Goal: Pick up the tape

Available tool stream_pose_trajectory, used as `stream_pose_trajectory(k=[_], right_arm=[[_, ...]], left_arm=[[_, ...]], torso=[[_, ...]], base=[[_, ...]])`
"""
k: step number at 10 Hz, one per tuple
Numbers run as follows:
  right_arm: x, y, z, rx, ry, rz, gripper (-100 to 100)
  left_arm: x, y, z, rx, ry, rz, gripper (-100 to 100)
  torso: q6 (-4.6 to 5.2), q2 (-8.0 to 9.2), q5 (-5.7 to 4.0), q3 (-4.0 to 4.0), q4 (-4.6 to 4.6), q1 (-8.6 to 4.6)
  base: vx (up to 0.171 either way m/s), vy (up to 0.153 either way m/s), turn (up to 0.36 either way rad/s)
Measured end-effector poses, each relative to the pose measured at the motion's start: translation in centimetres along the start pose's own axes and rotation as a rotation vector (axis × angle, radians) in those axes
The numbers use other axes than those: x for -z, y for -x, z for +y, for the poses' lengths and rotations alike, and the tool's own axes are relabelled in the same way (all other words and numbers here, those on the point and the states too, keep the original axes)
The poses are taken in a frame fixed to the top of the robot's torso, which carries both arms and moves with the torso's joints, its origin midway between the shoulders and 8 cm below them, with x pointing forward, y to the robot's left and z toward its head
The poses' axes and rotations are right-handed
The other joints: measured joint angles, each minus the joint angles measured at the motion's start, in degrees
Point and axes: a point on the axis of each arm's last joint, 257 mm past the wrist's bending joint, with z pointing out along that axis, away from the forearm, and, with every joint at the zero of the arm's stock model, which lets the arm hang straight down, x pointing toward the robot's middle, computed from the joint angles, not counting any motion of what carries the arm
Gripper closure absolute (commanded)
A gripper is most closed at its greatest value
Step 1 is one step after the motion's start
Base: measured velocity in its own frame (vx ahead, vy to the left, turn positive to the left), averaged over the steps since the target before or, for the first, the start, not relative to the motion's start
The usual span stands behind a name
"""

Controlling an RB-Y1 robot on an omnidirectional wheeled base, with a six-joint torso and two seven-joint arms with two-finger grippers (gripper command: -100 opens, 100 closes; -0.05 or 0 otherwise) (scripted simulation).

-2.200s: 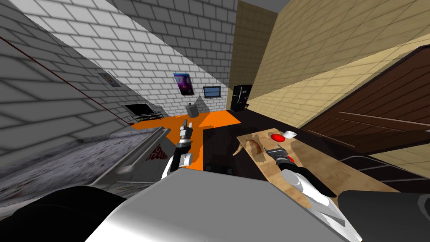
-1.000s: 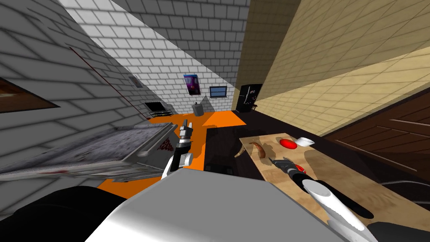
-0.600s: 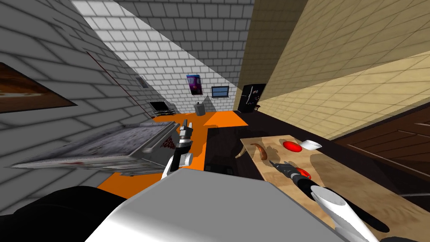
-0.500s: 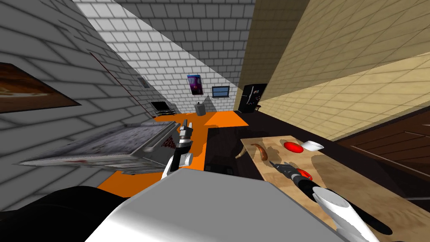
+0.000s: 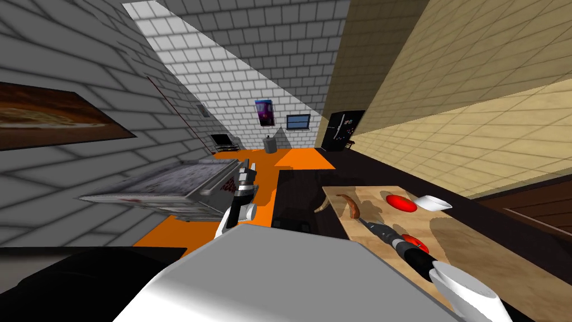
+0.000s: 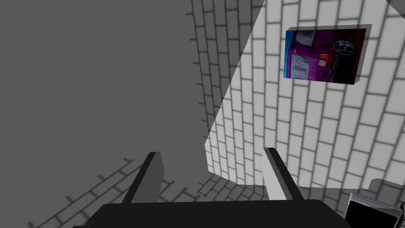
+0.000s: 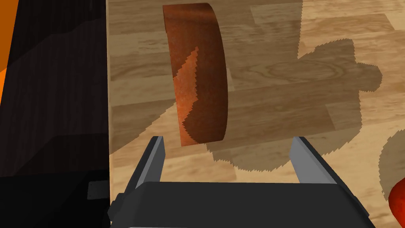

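The tape (image 5: 351,206) is a rust-brown curved band standing on edge on the wooden table (image 5: 475,251), near its far left corner. In the right wrist view the tape (image 7: 199,71) stands just beyond my right gripper (image 7: 227,139), nearer its left finger, close to the table's edge. This gripper is open with nothing between its fingers. From the head view my right gripper (image 5: 368,225) reaches over the table just short of the tape. My left gripper (image 5: 246,166) is raised in front of my chest, and it (image 6: 211,152) stands open and empty.
Two flat red things (image 5: 401,203) (image 5: 414,242) and a white dish (image 5: 435,202) lie on the table to the right of my right arm. A grey mottled bed-like block (image 5: 167,184) stands to the left on the orange floor (image 5: 262,184).
My head view has swung, shifting the table and room rightward. My right gripper has come lower over the table, closer to the tape. The left arm has kept its pose.
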Motion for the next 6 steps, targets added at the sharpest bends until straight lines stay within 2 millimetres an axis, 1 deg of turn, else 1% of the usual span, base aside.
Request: stream_pose_trajectory(k=[4, 5, 6], right_arm=[[0.3, 1.0, -1.2, -0.120, -0.068, 0.035, -100], [0.5, 1.1, -1.4, -0.140, -0.081, 0.045, -100], [0.7, 1.3, -1.7, -0.174, -0.096, 0.060, -100]], left_arm=[[0.0, 0.0, 0.0, 0.000, 0.000, 0.000, 0], [0.0, 0.0, 0.0, 0.000, 0.000, 0.000, 0], [0.0, 0.0, 0.0, 0.000, 0.000, 0.000, 0]], torso=[[0.00, -0.04, -0.01, -0.02, -0.01, -0.04], [0.03, -0.05, -0.01, -0.03, -0.01, -0.03], [0.00, -0.05, -0.01, -0.03, -0.01, -0.07]], base=[[0.003, -0.044, 0.113], [0.007, -0.055, 0.145], [0.003, -0.093, 0.206]])
